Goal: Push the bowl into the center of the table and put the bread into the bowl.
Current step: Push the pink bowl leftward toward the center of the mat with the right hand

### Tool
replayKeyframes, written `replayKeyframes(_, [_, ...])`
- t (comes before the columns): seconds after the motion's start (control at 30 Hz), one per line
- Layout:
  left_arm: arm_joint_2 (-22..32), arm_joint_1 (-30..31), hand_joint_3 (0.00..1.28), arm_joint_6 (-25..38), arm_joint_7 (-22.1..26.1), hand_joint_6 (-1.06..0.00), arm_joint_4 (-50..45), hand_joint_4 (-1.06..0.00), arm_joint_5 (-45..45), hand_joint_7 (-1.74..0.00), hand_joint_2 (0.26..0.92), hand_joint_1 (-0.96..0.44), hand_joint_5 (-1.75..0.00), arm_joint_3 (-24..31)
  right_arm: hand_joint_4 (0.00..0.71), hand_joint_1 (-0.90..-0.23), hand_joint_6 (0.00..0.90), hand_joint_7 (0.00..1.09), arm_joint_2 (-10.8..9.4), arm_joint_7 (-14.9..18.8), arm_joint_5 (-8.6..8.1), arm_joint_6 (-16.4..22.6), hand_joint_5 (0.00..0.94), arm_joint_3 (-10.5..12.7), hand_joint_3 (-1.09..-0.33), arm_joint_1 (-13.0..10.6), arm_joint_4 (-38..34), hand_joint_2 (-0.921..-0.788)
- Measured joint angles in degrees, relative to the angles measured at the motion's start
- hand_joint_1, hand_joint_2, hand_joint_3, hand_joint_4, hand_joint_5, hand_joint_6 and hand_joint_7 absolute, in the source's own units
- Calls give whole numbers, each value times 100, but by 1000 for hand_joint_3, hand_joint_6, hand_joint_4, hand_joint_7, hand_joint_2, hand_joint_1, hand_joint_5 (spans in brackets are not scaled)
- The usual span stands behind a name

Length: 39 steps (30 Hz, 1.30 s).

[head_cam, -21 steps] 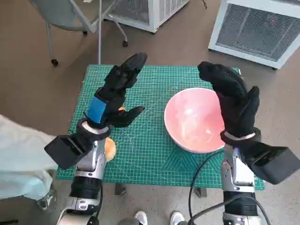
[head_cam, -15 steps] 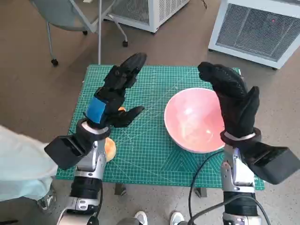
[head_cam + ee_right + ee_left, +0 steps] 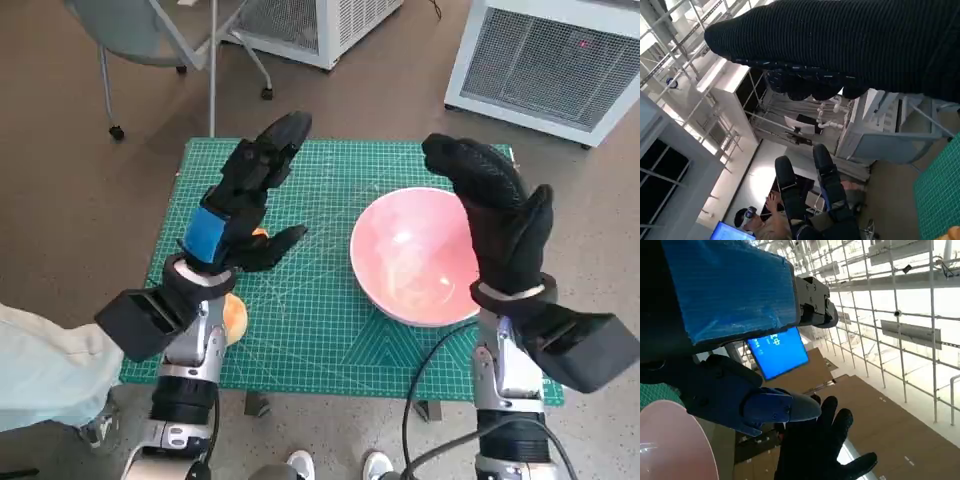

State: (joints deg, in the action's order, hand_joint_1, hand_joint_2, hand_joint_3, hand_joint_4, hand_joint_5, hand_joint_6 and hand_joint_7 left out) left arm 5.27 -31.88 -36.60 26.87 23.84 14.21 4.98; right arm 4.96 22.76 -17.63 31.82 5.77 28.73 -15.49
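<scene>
Green cutting mat [image 3: 330,330] covers the small table, and the pink bowl [image 3: 415,255] sits on its right half, off centre. To push well, I would lower the right hand [image 3: 495,215], now raised with fingers slightly curled and empty over the bowl's right rim, flat against the outer wall and sweep left slowly. The left hand [image 3: 245,195] hovers spread, holding nothing. The bread [image 3: 234,316], left of the bowl, is mostly hidden behind the left forearm.

no text can be read; the blue screen [image 3: 778,353] in the left wrist view shows only blurred white marks.
</scene>
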Motion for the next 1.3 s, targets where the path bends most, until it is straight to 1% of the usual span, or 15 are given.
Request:
replayKeyframes(0.63, [-7,-1,312,2,-5,-183,27,-209,0,-270,921,-528,-3,-2,192,-674,-1,545,31,-1,11,10,1,26,-745,-26,0,-921])
replayKeyframes(0.83, [-6,-1,312,2,0,-185,46,-210,3,-266,921,-531,-3,-2,194,-674,1,557,134,-2,12,18,2,104,-746,-45,-6,-921])
replayKeyframes(0.9, [-6,-1,311,3,2,-186,54,-210,3,-264,921,-532,-3,-2,198,-673,0,561,189,-2,13,67,4,167,-746,-44,-49,-921])
replayKeyframes(1.07, [-2,-1,310,5,3,-189,58,-211,4,-261,921,-531,-3,1,207,-665,-1,567,410,-66,46,400,8,478,-752,-28,-506,-921])
replayKeyframes(1.2, [5,-2,309,6,3,-191,81,-212,10,-258,921,-532,-3,16,210,-659,-1,555,547,-242,198,776,9,741,-767,-3,-1040,-921])
replayKeyframes(1.23, [5,-2,309,6,3,-192,91,-212,10,-257,921,-533,-3,21,211,-659,-1,547,575,-284,223,877,8,792,-780,8,-1181,-921])
replayKeyframes(1.3, [3,-2,310,6,1,-193,116,-213,10,-255,921,-536,-3,24,212,-658,-1,539,630,-403,279,1132,8,918,-794,61,-1587,-921])
